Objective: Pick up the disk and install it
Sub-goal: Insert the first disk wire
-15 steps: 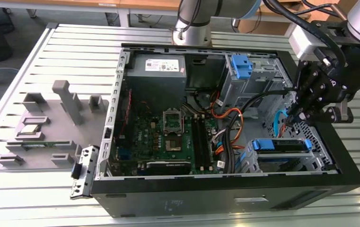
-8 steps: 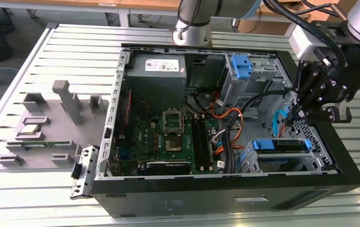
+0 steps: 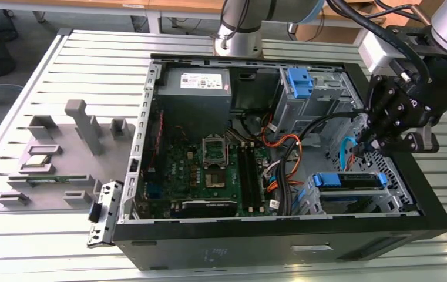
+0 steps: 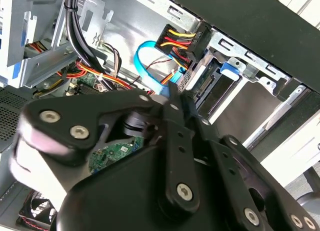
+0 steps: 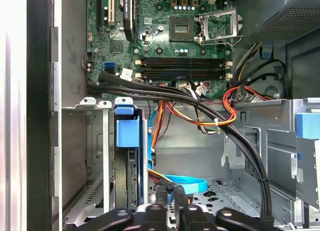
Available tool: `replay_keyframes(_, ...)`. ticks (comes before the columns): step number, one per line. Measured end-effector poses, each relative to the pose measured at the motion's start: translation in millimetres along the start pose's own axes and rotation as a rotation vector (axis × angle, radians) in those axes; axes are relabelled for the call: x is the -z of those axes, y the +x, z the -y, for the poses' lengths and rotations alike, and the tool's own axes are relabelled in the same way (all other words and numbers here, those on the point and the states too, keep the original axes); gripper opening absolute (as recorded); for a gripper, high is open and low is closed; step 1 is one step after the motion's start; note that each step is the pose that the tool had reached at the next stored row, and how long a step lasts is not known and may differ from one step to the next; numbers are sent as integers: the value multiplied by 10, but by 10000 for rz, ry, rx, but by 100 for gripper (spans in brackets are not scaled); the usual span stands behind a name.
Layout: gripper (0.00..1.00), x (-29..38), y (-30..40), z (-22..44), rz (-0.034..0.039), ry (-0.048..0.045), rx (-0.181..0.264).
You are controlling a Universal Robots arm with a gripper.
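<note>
The disk (image 3: 349,180), silver with blue side rails, sits inside the drive cage at the near right corner of the open computer case (image 3: 286,249). In the first wrist view the disk (image 5: 131,176) stands on edge in the cage under its blue rail tab. In the second wrist view a black power plug with red and yellow wires (image 4: 181,41) is loose beside the cage. My gripper (image 3: 369,144) hangs just above the cage, its fingers closed together (image 5: 177,213). The end of a blue flat cable (image 4: 146,53) lies right at the tips (image 4: 172,97); whether it is pinched is unclear.
The motherboard (image 3: 207,167) fills the case floor, with a grey box bearing a white sticker (image 3: 195,82) behind it and a bare blue bracket (image 3: 300,82) in the far bay. Thick black cables (image 5: 240,141) cross beside the cage. A grey parts fixture (image 3: 59,158) lies on the exterior view's left.
</note>
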State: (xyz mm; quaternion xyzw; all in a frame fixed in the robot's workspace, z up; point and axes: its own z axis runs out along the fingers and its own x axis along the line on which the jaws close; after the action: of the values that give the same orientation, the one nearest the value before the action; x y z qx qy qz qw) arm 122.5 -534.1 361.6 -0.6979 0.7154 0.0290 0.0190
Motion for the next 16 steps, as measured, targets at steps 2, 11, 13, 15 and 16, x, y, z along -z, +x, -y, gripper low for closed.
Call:
replay_keyframes(2, 23, 0, 0, 0, 0, 0, 0)
replay_keyframes(11, 30, -54, 4, 1, -214, 5, -3)
replay_keyframes(13, 30, -67, 4, 1, -330, 8, -4)
replay_keyframes(15, 30, -74, 5, 1, -479, 12, -6)
replay_keyframes(16, 30, -77, 5, 1, -557, 14, -7)
